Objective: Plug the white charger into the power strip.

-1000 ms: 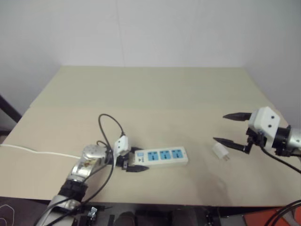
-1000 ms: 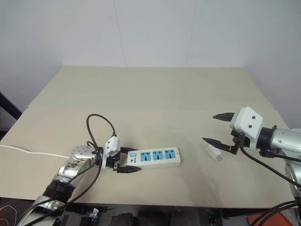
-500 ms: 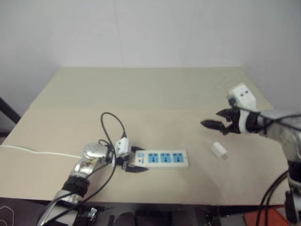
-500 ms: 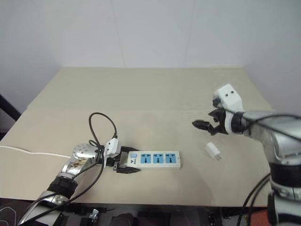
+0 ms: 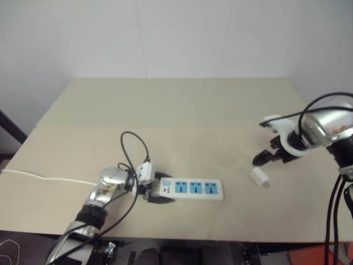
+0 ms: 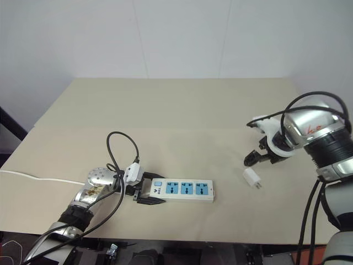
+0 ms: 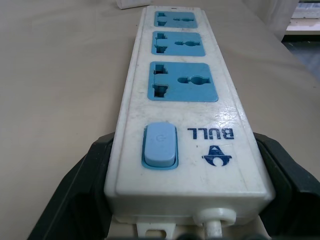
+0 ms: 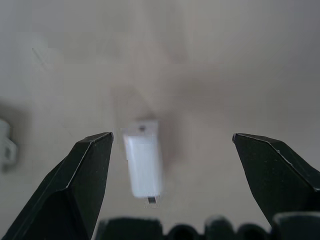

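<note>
On the beige table (image 6: pixel 182 110), the left claw (image 6: pixel 144 194) clamps the power strip (image 6: pixel 182 189) by its switch end while the right claw (image 6: pixel 259 157), wide open and empty, hangs above the white charger (image 6: pixel 251 178) lying well apart, where an off-centre close could knock it away.

My head cameras are looking down over the table (image 6: pixel 182 105). My wrist cameras are peering closely along my fingers, sharing it.

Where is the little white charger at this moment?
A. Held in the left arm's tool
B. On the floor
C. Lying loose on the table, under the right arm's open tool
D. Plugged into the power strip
C: the white charger lies alone on the table, between the spread fingers of the right tool, apart from the power strip.
</note>
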